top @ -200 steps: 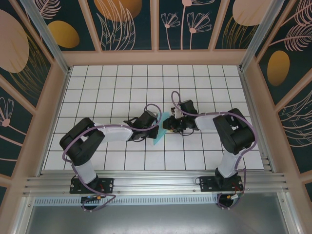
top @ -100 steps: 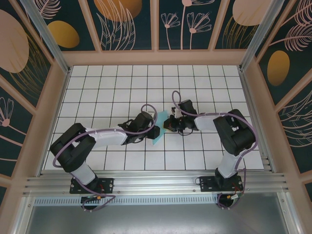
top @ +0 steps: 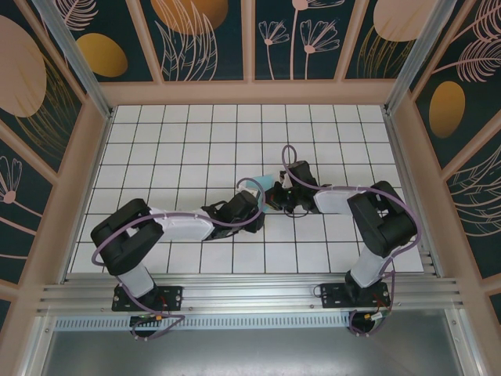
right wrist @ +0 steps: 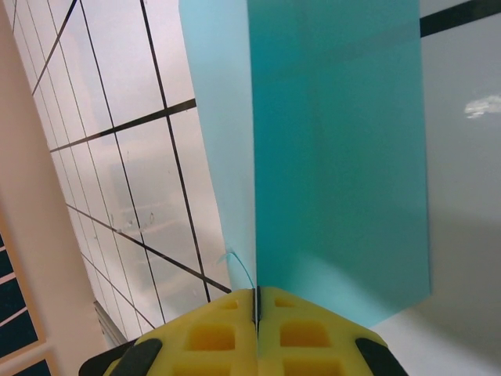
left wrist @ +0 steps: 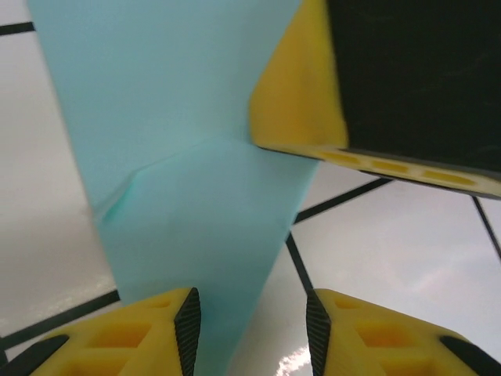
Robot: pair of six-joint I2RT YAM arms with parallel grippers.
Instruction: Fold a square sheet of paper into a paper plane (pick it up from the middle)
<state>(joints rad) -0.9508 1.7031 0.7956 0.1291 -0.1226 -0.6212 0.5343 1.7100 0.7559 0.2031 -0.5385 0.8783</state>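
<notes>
The square sheet of paper [top: 271,182] is light turquoise and folded along a centre crease, held upright above the middle of the table. My right gripper [right wrist: 257,304] is shut on its edge, and the doubled sheet of paper [right wrist: 337,157] stands up from the pinched fingertips. My left gripper [left wrist: 252,317] is open. The narrowing lower end of the paper [left wrist: 172,157] hangs between its pads, close to the left pad [left wrist: 188,333] and well apart from the right one. A yellow finger of the right gripper [left wrist: 297,102] clamps the paper higher up. In the top view the two grippers [top: 262,205] [top: 276,194] nearly touch.
The white grid table [top: 188,133] spreads out on all sides of the arms. Wooden frame rails [top: 250,92] and patterned walls enclose it at the back and sides. Purple cables [top: 291,157] loop off both wrists near the paper.
My left gripper has opened and let go of the paper, then shifted right toward the right gripper. The right gripper has shut on the paper and lifted it slightly toward the back.
</notes>
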